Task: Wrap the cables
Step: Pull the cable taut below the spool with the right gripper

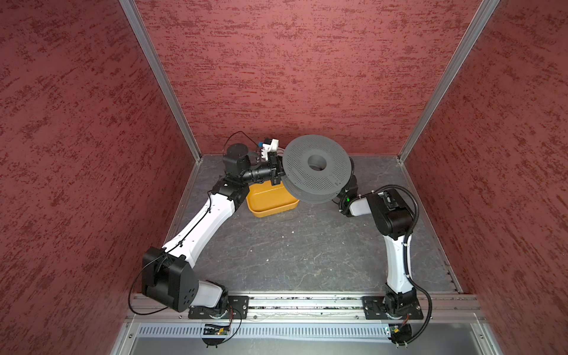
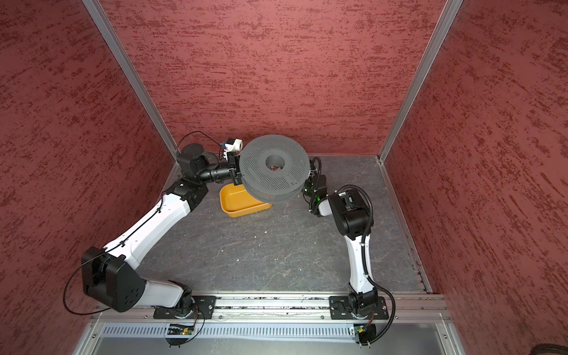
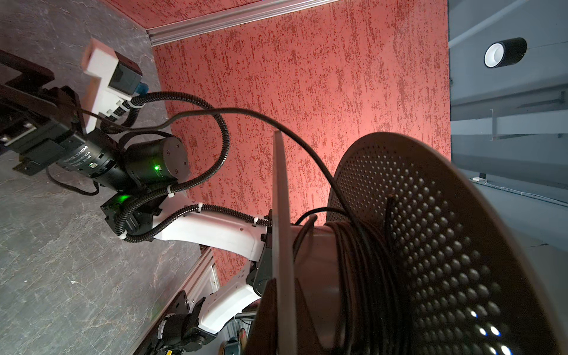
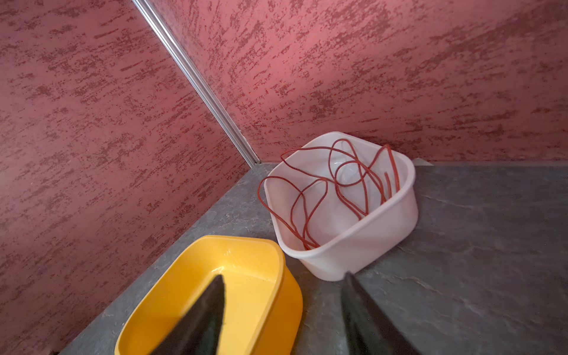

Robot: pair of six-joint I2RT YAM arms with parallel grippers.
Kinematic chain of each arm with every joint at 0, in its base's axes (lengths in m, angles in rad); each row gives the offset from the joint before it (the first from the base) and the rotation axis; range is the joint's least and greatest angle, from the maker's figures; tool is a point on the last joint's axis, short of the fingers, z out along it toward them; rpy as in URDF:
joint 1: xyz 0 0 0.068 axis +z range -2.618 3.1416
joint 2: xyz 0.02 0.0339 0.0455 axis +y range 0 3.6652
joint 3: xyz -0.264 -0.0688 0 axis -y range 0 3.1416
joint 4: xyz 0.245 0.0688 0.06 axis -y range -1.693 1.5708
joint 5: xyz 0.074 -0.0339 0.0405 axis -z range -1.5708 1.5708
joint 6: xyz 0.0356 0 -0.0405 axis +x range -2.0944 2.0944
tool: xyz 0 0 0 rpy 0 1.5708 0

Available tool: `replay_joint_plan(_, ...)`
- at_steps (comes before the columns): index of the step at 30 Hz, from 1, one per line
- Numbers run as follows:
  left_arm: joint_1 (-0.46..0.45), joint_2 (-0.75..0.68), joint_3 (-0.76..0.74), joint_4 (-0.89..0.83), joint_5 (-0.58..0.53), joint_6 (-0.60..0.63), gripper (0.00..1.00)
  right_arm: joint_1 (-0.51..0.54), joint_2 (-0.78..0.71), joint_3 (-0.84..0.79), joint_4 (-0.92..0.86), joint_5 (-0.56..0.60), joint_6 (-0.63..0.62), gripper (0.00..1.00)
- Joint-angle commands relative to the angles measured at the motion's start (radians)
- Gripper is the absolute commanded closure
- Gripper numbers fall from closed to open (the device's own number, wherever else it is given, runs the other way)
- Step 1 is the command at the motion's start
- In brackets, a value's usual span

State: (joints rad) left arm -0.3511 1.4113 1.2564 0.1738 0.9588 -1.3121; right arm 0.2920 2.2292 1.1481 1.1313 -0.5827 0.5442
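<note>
The thin black cable (image 3: 353,246) is wound in several turns round the hub of a grey perforated spool (image 1: 295,166) (image 2: 261,181) (image 3: 430,246). One strand (image 3: 246,111) arcs off the hub toward the right arm's wrist, where its end is lost from view. My left gripper (image 1: 276,172) (image 2: 235,170) (image 3: 284,307) is shut on the edge of the spool's lower flange and holds the spool in the air above the tubs. The spool hides my right gripper in both top views. In the right wrist view my right gripper (image 4: 283,275) is open, nothing between its fingers, above a yellow tub's rim.
A yellow tub (image 1: 270,203) (image 2: 239,204) (image 4: 289,301) sits on the grey table under the spool's edge. A white tub (image 4: 353,255) beside it near the back corner holds a loose red wire (image 4: 307,199). Red walls close in the back and both sides.
</note>
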Motion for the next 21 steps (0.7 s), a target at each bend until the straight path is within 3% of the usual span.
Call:
replay_joint_plan(1, -0.003, -0.045, 0.019, 0.051, -0.011, -0.018, 1.0, 0.006, 0.021, 0.024, 0.008, -0.04, 0.037, 0.64)
replay_joint_plan(5, 0.02, -0.056, 0.012, 0.033, -0.005, -0.009, 1.0, 0.002, -0.015, -0.008, -0.041, -0.011, 0.025, 0.97)
replay_joint_plan(6, 0.033, -0.058, 0.012, 0.024, -0.006, -0.005, 1.0, 0.0, -0.034, -0.024, -0.062, 0.002, 0.018, 1.0)
replay_joint_plan(11, 0.114, -0.04, 0.013, -0.014, 0.007, 0.016, 1.0, -0.02, -0.197, -0.162, -0.205, 0.151, -0.051, 1.0)
replay_joint_plan(17, 0.158, 0.019, 0.022, -0.061, 0.004, 0.056, 1.0, -0.051, -0.452, -0.228, -0.507, 0.366, -0.135, 1.0)
replay_joint_plan(21, 0.195, 0.066, 0.016, -0.013, -0.001, 0.027, 1.0, -0.049, -0.579, -0.221, -0.696, 0.409, -0.216, 1.0)
